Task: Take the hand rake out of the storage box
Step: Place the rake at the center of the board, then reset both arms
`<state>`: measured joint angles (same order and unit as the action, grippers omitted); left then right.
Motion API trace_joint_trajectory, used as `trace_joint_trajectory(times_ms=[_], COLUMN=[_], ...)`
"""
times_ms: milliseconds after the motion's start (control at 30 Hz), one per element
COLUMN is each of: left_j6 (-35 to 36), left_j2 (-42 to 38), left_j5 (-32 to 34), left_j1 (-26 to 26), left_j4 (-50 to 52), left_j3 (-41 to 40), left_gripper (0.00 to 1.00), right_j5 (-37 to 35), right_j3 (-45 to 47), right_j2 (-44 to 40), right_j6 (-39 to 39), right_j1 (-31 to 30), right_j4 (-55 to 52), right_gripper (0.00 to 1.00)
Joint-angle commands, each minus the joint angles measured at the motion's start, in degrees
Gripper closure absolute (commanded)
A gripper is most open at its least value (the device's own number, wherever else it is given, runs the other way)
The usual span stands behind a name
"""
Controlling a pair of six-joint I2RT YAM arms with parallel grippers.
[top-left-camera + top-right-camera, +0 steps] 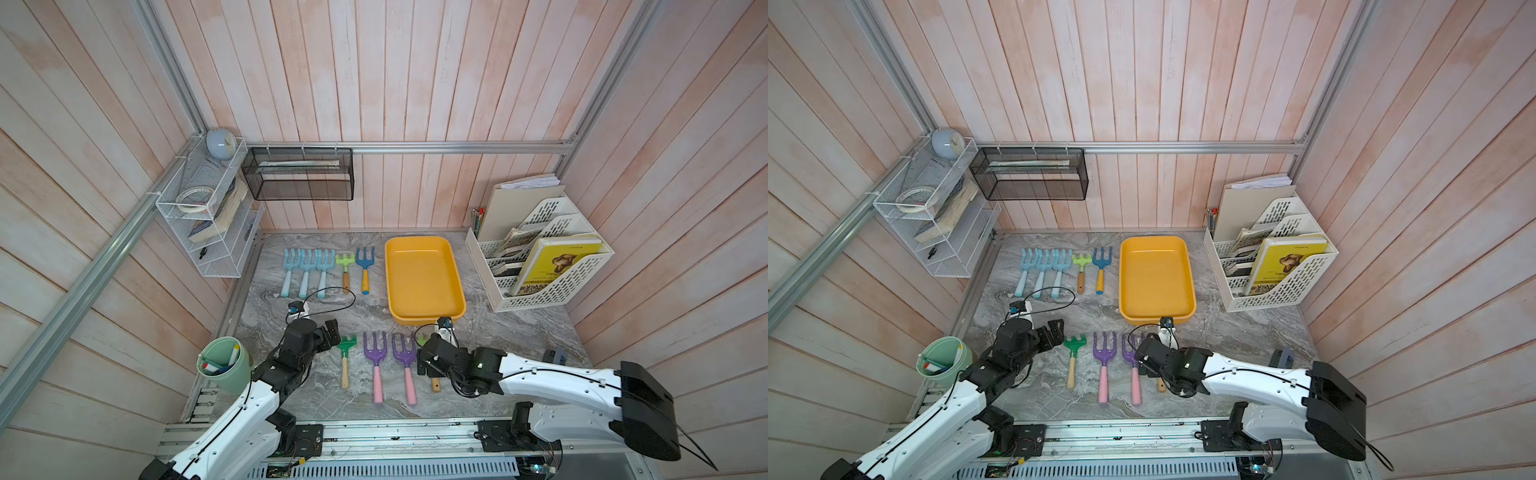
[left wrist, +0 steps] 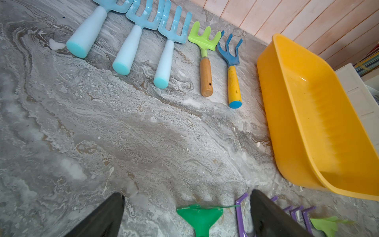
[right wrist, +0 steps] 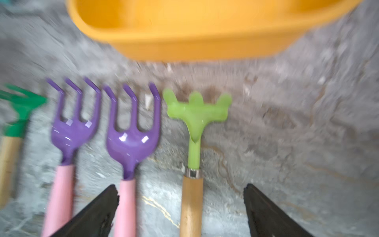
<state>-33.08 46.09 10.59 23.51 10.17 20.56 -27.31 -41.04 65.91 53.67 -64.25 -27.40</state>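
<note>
The yellow storage box (image 1: 422, 276) (image 1: 1156, 276) stands at the back right of the marble table with nothing in it; its near wall shows in the right wrist view (image 3: 194, 41). A light-green hand rake (image 3: 196, 115) with a wooden handle lies on the table just in front of the box. My right gripper (image 3: 180, 190) (image 1: 429, 360) hangs open over its handle, fingers (image 3: 98, 213) apart and off it. In both top views that arm hides most of this rake; the handle end (image 1: 435, 385) shows, and in the top left view a bit of the head too. My left gripper (image 2: 187, 197) (image 1: 332, 332) is open above a dark-green rake (image 2: 200, 217).
Two purple rakes with pink handles (image 1: 376, 361) (image 1: 405, 361) lie between the grippers. Three light-blue rakes (image 1: 305, 270), a green one (image 1: 345, 270) and a blue one (image 1: 365, 268) line the back. A white file rack (image 1: 548, 257) stands right, a green cup (image 1: 224, 365) left.
</note>
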Motion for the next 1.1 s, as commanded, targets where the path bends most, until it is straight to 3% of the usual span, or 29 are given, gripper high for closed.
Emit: trace_joint_trajectory(times_ms=[0,67,200,333,400,500,667,700,733,800,833,933,967,1000,1067], left_j6=[1.8,1.4,3.3,12.8,16.6,16.5,27.9,25.7,24.7,24.9,23.0,21.3,19.7,19.7,21.5], left_j2=[0.5,0.8,1.3,5.9,10.7,16.9,25.3,25.9,25.8,27.7,26.9,33.8,37.9,42.0,41.9], left_j5=[-1.6,-1.1,4.0,11.8,13.0,4.2,-3.4,-5.9,-12.6,-17.4,-23.8,-25.6,-26.2,-32.8,-34.0], left_j1=[-0.4,-0.4,-0.5,-0.9,-3.1,-12.5,-21.7,-24.7,-28.0,-31.8,-35.5,-38.2,-38.4,-39.5,-38.9], left_j4=[-4.7,-7.0,-18.1,-40.7,-42.4,-42.2,-67.2,-65.8,-64.3,-71.5,-69.0,-75.6,-89.2,-97.6,-96.2], left_j3=[-1.1,-0.9,-1.5,-7.0,-4.8,-0.7,-5.9,-4.9,-4.3,-6.6,-6.4,-9.9,-12.8,-14.4,-14.6], left_gripper=[0.0,0.0,0.0,0.0,0.0,0.0,0.0,0.0,0.0,0.0,0.0,0.0,0.0,0.0,0.0], right_j5=[-11.7,-10.1,0.5,-1.6,0.3,6.4,9.9,9.5,9.5,11.8,14.4,15.9,16.1,17.0,17.5], right_j3=[-3.4,-2.2,4.9,13.5,15.0,16.1,21.9,21.9,21.8,22.6,23.3,23.6,23.7,24.0,25.7], right_j2=[-4.3,-5.6,-6.7,-5.5,-2.8,1.8,7.7,9.2,10.9,14.2,16.0,20.5,20.7,20.1,20.2], right_j6=[-11.3,-20.5,-37.3,-51.3,-53.2,-51.3,-55.1,-55.6,-55.1,-52.1,-50.3,-48.8,-48.9,-48.9,-48.9], right_j1=[4.9,12.5,27.5,37.5,43.9,53.4,58.1,58.5,59.1,61.6,63.5,65.7,65.8,65.8,66.1], right_j4=[3.2,13.5,37.8,60.8,64.1,64.1,78.9,79.9,80.9,84.4,87.0,91.8,92.3,91.8,94.9], right_gripper=[0.02,0.02,0.02,0.02,0.02,0.02,0.02,0.02,0.02,0.02,0.02,0.02,0.02,0.02,0.02])
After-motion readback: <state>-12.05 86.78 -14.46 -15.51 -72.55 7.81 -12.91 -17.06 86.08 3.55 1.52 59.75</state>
